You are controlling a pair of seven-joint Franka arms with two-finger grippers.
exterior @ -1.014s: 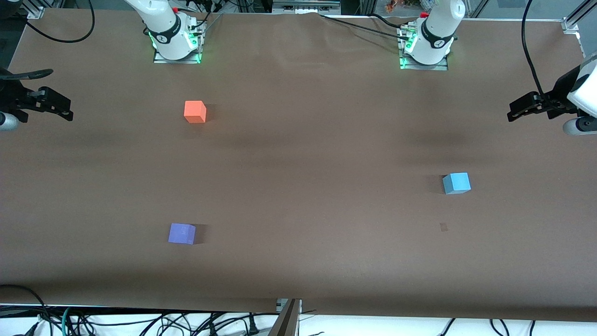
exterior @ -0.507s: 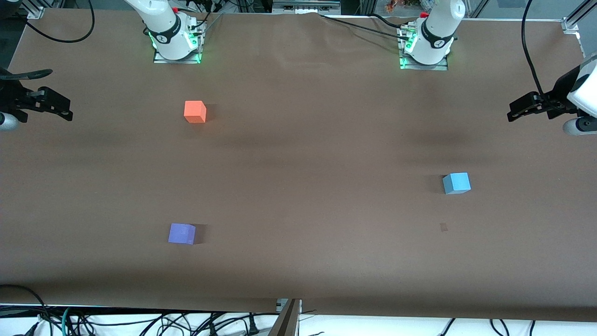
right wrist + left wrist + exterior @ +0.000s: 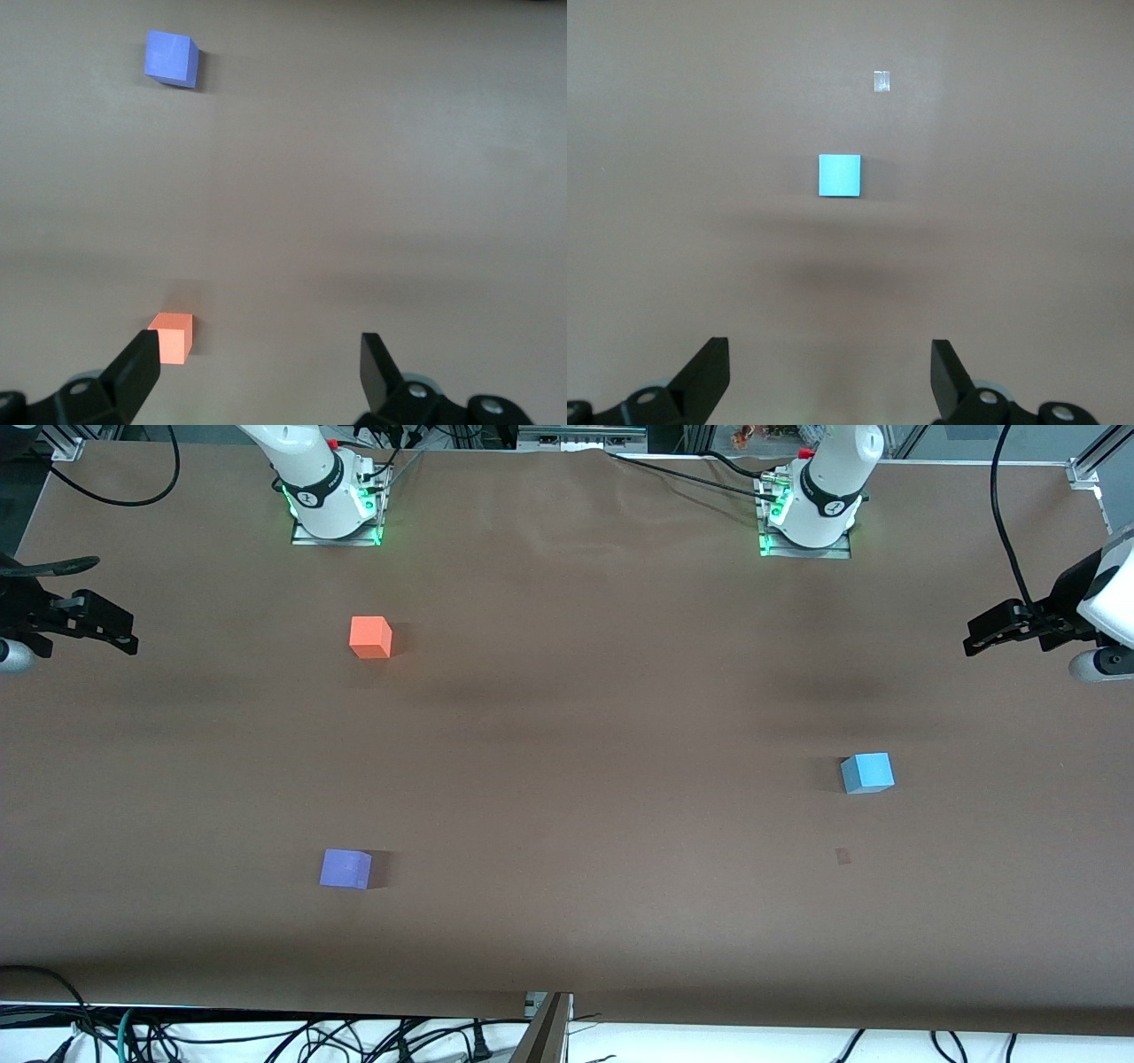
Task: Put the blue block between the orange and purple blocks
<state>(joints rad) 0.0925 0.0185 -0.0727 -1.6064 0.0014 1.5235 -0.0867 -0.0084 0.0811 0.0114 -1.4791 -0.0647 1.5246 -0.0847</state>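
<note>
The blue block (image 3: 866, 772) sits on the brown table toward the left arm's end; it also shows in the left wrist view (image 3: 839, 175). The orange block (image 3: 370, 637) sits near the right arm's base. The purple block (image 3: 345, 868) lies nearer to the front camera than the orange one. Both show in the right wrist view, orange (image 3: 171, 336) and purple (image 3: 171, 57). My left gripper (image 3: 974, 638) hangs open and empty over its end of the table, jaws wide (image 3: 830, 363). My right gripper (image 3: 124, 631) hangs open and empty over its end (image 3: 260, 367). Both arms wait.
A small pale mark (image 3: 842, 856) lies on the table (image 3: 576, 779), nearer to the front camera than the blue block; it also shows in the left wrist view (image 3: 881, 81). Cables (image 3: 354, 1036) hang along the table's front edge.
</note>
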